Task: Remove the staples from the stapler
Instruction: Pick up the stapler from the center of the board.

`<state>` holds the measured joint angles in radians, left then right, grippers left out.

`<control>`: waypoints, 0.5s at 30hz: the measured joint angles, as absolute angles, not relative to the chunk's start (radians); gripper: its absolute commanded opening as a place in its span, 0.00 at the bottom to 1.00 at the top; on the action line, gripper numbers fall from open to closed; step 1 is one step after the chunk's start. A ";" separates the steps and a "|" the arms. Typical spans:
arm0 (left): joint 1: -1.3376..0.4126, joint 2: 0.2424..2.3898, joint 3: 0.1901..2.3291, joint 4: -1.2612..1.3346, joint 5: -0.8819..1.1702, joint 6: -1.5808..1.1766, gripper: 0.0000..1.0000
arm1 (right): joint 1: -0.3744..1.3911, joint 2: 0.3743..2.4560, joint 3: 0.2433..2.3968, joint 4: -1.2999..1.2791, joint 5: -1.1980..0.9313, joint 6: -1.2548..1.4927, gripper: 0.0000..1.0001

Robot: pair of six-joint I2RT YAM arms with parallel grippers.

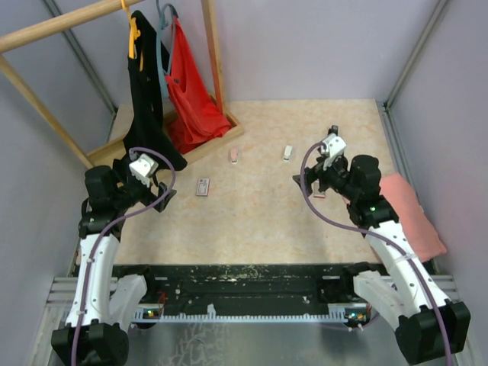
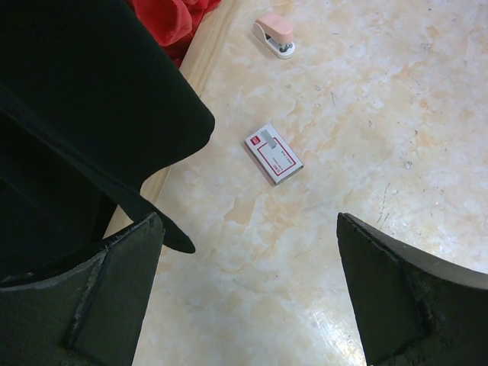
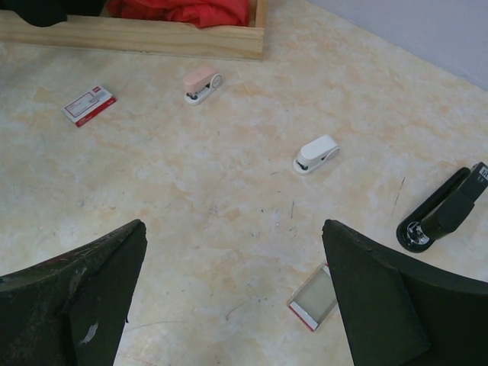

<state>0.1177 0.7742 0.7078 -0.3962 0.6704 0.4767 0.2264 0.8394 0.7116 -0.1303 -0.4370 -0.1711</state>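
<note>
Left gripper (image 2: 248, 225): released, jaws spread wide, grasping nothing. Hangs over the table (image 1: 259, 229) just left of the red-and-white box (image 2: 274, 155) and slightly nearer than it.

Right gripper (image 3: 234, 229): likewise released, jaws wide apart, empty. Hangs well to the right of the red-and-white box.

Flat clear-topped box (image 3: 313, 297) with a red edge: lies on the table close beside one finger of the right gripper, far to the right of the red-and-white box.

Black stapler (image 3: 446, 210): lies on the table farther to the right of the red-and-white box than anything else here. Untouched, apart from both grippers. Arms appear slightly parted, with a silvery part showing at the rounded end.

White stapler (image 3: 316, 154): rests between the black stapler and the red-and-white box, a little beyond the right gripper.

Pink stapler (image 3: 202, 82): rests near the red-and-white box, beyond it and to its right, apart from the white stapler.

Wooden rack (image 3: 152, 36): base bar runs beyond the red-and-white box.

Black garment (image 2: 76, 114): hangs from the rack, hem reaching down to the left of the red-and-white box.

Red cloth (image 1: 194, 99): hangs beyond the red-and-white box, beside the black garment.
</note>
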 measured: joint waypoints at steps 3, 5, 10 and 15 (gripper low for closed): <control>0.118 0.774 0.708 -0.396 0.670 0.477 1.00 | 0.226 0.868 0.712 -0.120 -0.397 -0.160 0.99; 0.118 0.774 0.708 -0.396 0.669 0.477 1.00 | 0.226 0.892 0.712 -0.119 -0.357 -0.152 0.98; 0.118 0.771 0.705 -0.396 0.664 0.477 1.00 | 0.226 0.971 0.730 -0.123 -0.233 -0.130 0.97; 0.118 0.770 0.699 -0.397 0.662 0.477 1.00 | 0.226 1.075 0.804 -0.139 -0.104 -0.095 0.95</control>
